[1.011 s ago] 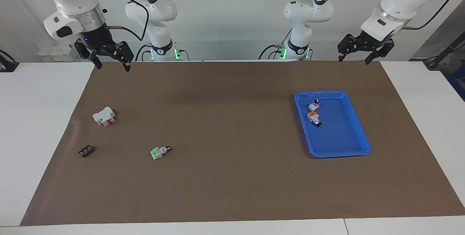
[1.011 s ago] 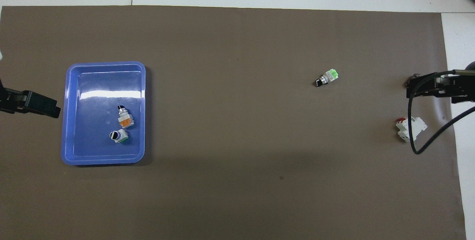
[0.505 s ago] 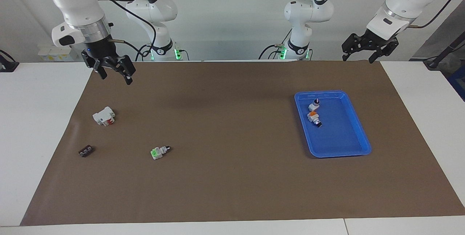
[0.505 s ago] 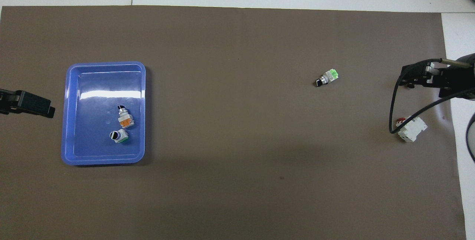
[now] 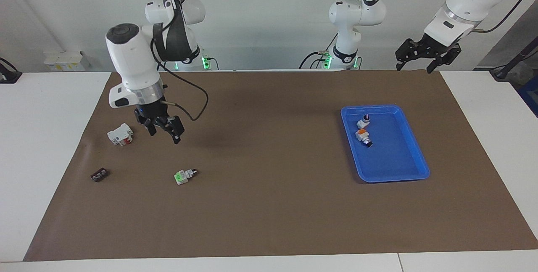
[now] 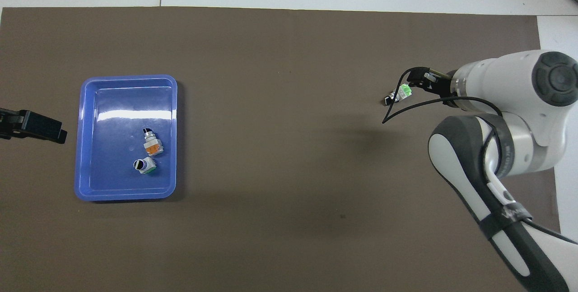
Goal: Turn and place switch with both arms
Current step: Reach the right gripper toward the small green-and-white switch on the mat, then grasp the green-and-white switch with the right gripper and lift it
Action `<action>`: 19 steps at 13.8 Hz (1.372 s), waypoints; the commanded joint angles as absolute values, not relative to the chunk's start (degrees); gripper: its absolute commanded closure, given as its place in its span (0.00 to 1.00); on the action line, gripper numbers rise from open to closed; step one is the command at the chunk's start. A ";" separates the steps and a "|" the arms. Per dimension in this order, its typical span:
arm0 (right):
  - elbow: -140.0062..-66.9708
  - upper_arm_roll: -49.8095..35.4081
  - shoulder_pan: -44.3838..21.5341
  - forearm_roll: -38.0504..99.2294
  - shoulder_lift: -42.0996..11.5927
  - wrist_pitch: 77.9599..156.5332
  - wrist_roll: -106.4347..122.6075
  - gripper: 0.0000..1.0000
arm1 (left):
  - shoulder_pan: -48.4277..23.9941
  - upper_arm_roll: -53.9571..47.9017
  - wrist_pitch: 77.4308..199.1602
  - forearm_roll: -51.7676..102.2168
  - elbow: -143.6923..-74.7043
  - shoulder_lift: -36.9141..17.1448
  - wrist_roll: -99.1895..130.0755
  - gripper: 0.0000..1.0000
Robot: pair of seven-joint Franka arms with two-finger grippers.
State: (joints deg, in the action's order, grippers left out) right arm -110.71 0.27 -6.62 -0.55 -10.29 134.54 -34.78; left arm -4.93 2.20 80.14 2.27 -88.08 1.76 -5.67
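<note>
The switch [image 5: 184, 176], white-grey with a bright green block and a black-tipped stem, lies on its side on the brown mat toward the right arm's end; it also shows in the overhead view [image 6: 399, 94]. My right gripper [image 5: 164, 134] is open and empty. It hangs above the mat, apart from the switch but roughly over it. In the overhead view the right gripper [image 6: 417, 80] shows just beside the switch's green end. My left gripper [image 5: 414, 68] is open and empty, and waits raised over the mat's edge by the robots; one finger [image 6: 43, 126] shows in the overhead view.
A blue tray [image 5: 420, 154] [image 6: 122, 102] toward the left arm's end holds an orange-marked switch [image 5: 362, 134] [image 6: 152, 146] and another small switch [image 5: 365, 121] [image 6: 143, 165]. A white block with red [image 5: 120, 134] and a small dark part [image 5: 99, 175] lie toward the right arm's end.
My right arm has swung down and out over the mat, bringing its open gripper from the robots' edge to near the switch. The left gripper has barely moved. The switch has not moved.
</note>
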 commanded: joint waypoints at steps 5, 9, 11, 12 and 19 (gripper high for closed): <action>-114.69 0.35 -6.50 9.13 -17.48 148.17 -43.49 0.00 | -4.83 2.28 79.89 2.55 -89.56 3.25 -5.10 0.00; -117.33 0.35 -5.98 9.49 -19.42 148.62 -49.83 0.01 | -4.83 2.29 79.89 2.55 -89.56 3.25 -5.10 0.00; -117.77 0.35 -5.89 9.58 -19.60 148.71 -50.98 0.04 | -4.83 2.20 79.89 2.55 -89.56 3.25 -5.10 0.00; -117.25 0.35 -5.54 9.49 -20.47 149.41 -50.54 0.05 | -4.83 2.20 79.89 2.55 -89.56 3.25 -5.10 0.00; -110.84 0.35 -5.45 9.49 -23.91 151.44 -49.83 0.08 | -4.83 2.20 79.89 2.55 -89.56 3.25 -5.10 0.00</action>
State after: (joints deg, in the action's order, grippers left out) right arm -113.55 0.70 -6.07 8.36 -22.77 151.92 -50.21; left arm -4.93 2.20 80.14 2.27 -88.10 1.76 -5.67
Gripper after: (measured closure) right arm 0.075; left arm 0.000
